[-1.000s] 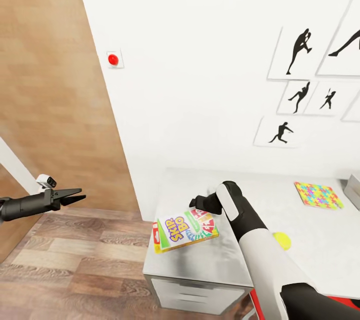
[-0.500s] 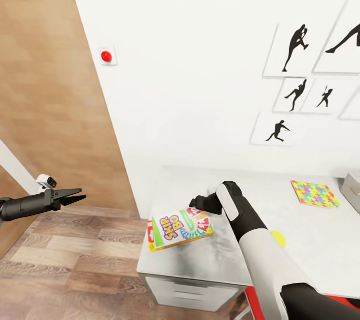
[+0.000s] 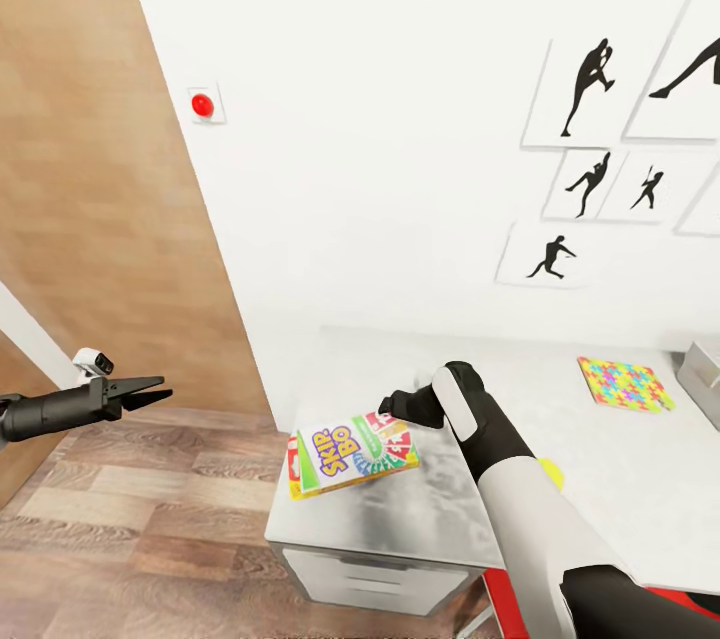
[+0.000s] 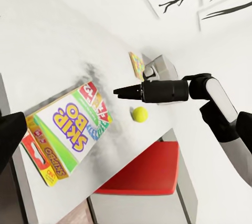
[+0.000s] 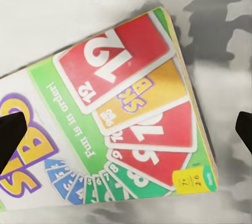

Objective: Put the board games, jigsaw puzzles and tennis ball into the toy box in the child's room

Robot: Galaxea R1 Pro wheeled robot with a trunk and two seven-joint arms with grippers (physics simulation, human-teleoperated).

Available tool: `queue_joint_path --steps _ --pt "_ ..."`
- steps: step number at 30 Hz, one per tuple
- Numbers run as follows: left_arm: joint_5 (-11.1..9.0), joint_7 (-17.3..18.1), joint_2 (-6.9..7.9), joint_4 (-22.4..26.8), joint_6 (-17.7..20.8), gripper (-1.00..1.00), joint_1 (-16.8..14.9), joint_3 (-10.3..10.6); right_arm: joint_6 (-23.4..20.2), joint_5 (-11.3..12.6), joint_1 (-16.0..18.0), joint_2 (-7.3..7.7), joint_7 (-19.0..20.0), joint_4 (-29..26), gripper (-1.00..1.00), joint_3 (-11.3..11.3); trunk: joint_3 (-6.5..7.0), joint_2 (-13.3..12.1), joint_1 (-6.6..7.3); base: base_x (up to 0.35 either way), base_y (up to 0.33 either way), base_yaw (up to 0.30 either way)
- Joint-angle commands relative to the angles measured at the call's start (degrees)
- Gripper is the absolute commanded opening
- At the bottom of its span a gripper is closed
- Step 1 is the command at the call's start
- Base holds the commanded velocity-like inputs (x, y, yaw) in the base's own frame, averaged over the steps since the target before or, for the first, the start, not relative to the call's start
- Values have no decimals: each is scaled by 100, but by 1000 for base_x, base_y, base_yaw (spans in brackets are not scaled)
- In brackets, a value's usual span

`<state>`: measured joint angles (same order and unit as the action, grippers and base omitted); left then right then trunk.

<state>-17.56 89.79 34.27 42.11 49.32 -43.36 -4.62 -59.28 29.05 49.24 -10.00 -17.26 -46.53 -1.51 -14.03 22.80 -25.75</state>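
Skip-Bo board game box (image 3: 352, 452) is seen lying flat near the front left corner of the white table (image 3: 420, 509), w/ the right gripper (image 3: 392, 407) poised directly above its card-art end; in the right wrist view the two fingertips (image 5: 11, 137) are spread wide, straddling the box w/o touching it. A tennis ball (image 3: 550, 472) sits on the table just right of the right arm, and a jigsaw puzzle (image 3: 623, 383) lies farther back, beside the grey toy box (image 3: 703, 374) at the frame edge. The left gripper (image 3: 150, 390) is held out over the wood floor (image 3: 130, 509), well apart from the table, jaws wide open.
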Motion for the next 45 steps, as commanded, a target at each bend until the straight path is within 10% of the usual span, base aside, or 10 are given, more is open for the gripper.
queue_joint_path --steps 1,45 --pt "-2 21 2 0 61 100 -5 4 -13 57 4 0 -58 -5 100 -7 -20 12 -3 0 -2 0" --pt "-2 21 0 2 61 100 -6 5 -4 57 -2 0 -58 -5 100 -8 -425 12 -3 0 0 0"
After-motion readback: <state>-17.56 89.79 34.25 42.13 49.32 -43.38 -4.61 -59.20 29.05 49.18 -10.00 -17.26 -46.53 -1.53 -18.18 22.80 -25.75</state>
